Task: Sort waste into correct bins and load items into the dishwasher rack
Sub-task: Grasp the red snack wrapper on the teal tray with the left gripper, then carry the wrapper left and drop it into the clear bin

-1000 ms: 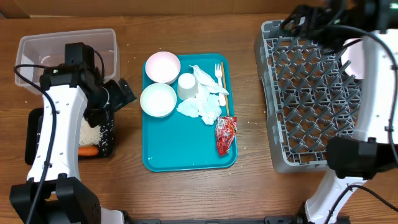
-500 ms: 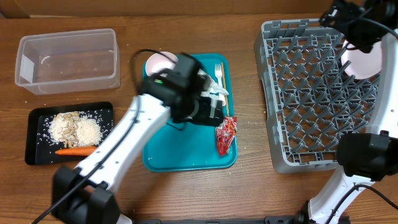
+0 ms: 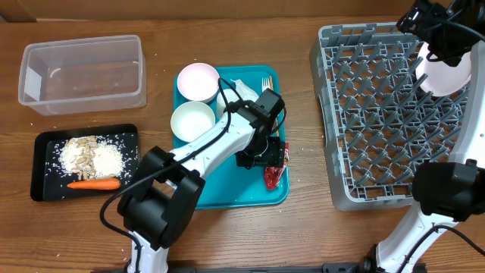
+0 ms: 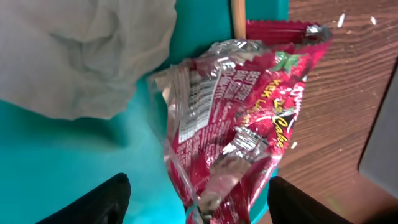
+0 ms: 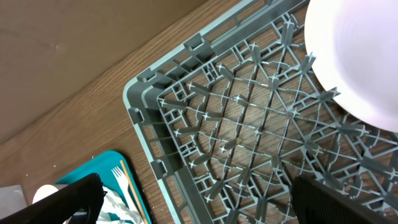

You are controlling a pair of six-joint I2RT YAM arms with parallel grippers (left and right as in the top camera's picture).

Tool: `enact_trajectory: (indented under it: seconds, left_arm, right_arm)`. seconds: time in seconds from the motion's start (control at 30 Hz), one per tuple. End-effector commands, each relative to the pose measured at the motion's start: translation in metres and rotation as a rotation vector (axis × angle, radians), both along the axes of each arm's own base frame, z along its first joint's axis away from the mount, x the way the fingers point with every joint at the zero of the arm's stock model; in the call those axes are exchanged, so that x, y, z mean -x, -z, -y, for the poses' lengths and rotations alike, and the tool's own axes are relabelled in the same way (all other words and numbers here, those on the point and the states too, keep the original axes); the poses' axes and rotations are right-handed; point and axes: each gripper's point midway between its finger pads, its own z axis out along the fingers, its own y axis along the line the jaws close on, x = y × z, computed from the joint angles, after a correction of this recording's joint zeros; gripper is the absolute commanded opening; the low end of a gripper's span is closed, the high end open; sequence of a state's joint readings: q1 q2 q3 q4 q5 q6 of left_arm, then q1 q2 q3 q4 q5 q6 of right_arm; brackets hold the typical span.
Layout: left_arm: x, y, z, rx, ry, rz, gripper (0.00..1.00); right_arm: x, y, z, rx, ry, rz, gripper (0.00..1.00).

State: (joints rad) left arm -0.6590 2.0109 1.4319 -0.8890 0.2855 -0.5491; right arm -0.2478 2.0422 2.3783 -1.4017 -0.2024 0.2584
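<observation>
Teal tray (image 3: 204,182) holds the red wrapper (image 4: 242,124), straddled by the open left hand (image 4: 199,200).

Left claw (image 4: 198,205) gap: jaws apart, low over the wrapper (image 4: 239,124), one finger on each side of it.
Wrapper, left flank: bare tray lies just beside it and leaves that finger's path clear.
Wrapper, right flank: bare counter (image 4: 348,81) with a few crumbs.
Wrapper, top: the stick (image 4: 238,17) meets its upper edge.
Tray (image 3: 216,189), front half: bare floor left of the wrapper, under the left arm.
Tray, rear half: pink bowl (image 3: 197,81), white bowl (image 3: 192,121), cup (image 3: 225,97) and fork (image 3: 266,85) stand close together; the left arm (image 3: 220,144) crosses above.
Tray-to-rack strip: narrow bare counter.
Rack (image 3: 371,114): pegs throughout; a plate (image 3: 447,72) stands at the far right.
Right claw (image 5: 196,186): wide apart above the rack, near the plate.
</observation>
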Motion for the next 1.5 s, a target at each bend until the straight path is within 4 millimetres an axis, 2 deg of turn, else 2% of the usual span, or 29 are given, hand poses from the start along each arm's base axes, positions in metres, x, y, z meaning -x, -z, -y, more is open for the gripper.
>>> enact_trajectory:
  seconds: [0.0, 0.1, 0.17, 0.37, 0.47, 0.63, 0.73, 0.93, 1.0, 1.07, 1.1, 1.13, 1.17, 1.2, 1.37, 1.47]
  left_arm:
    - [-0.004, 0.013, -0.006, -0.058, -0.015, 0.01, 0.69]
    - [-0.001, 0.013, -0.002, -0.059, 0.002, 0.021, 0.57]
    - [0.0, 0.013, 0.002, -0.054, 0.012, 0.027, 0.54]
    - [0.001, 0.014, 0.004, -0.07, 0.026, 0.048, 0.25]
    - [0.001, 0.014, 0.004, -0.073, 0.026, 0.047, 0.06]
    - [0.001, 0.013, -0.01, -0.137, 0.017, 0.049, 0.04]
    - [-0.004, -0.006, -0.017, -0.148, -0.006, 0.035, 0.04]
    - [-0.04, -0.095, -0.03, -0.081, -0.056, 0.126, 0.04]
    - [-0.06, -0.138, -0.052, -0.048, -0.106, 0.174, 0.04]
    - [-0.076, -0.163, -0.078, -0.038, -0.162, 0.21, 0.04]
    - [-0.088, -0.175, -0.098, -0.033, -0.21, 0.233, 0.04]
    - [-0.095, -0.181, -0.111, -0.031, -0.247, 0.242, 0.04]
    - [-0.108, -0.188, -0.135, -0.016, -0.315, 0.253, 0.04]
    - [-0.114, -0.19, -0.147, -0.008, -0.349, 0.255, 0.04]
    - [-0.16, -0.207, -0.251, 0.119, -0.623, 0.332, 0.04]
    - [-0.175, -0.217, -0.289, 0.17, -0.705, 0.394, 0.04]
  right_arm:
    - [-0.002, -0.001, 0.002, 0.003, 0.008, 0.007, 1.0]
    - [-0.002, -0.001, 0.002, 0.003, 0.008, 0.007, 1.0]
    - [-0.002, -0.001, 0.002, 0.003, 0.008, 0.007, 1.0]
    - [-0.002, -0.001, 0.002, 0.003, 0.008, 0.007, 1.0]
    - [-0.002, -0.001, 0.002, 0.003, 0.008, 0.007, 1.0]
    - [-0.002, -0.001, 0.002, 0.003, 0.008, 0.007, 1.0]
    - [-0.002, -0.001, 0.002, 0.003, 0.008, 0.007, 1.0]
    - [-0.002, -0.001, 0.002, 0.003, 0.008, 0.007, 1.0]
    - [-0.002, -0.001, 0.002, 0.003, 0.008, 0.007, 1.0]
    - [-0.002, -0.001, 0.002, 0.003, 0.008, 0.007, 1.0]
    - [-0.002, -0.001, 0.002, 0.003, 0.008, 0.007, 1.0]
    - [-0.002, -0.001, 0.002, 0.003, 0.008, 0.007, 1.0]
    - [-0.002, -0.001, 0.002, 0.003, 0.008, 0.007, 1.0]
    - [-0.002, -0.001, 0.002, 0.003, 0.008, 0.007, 1.0]
    - [-0.002, -0.001, 0.002, 0.003, 0.008, 0.007, 1.0]
    - [-0.002, -0.001, 0.002, 0.003, 0.008, 0.007, 1.0]
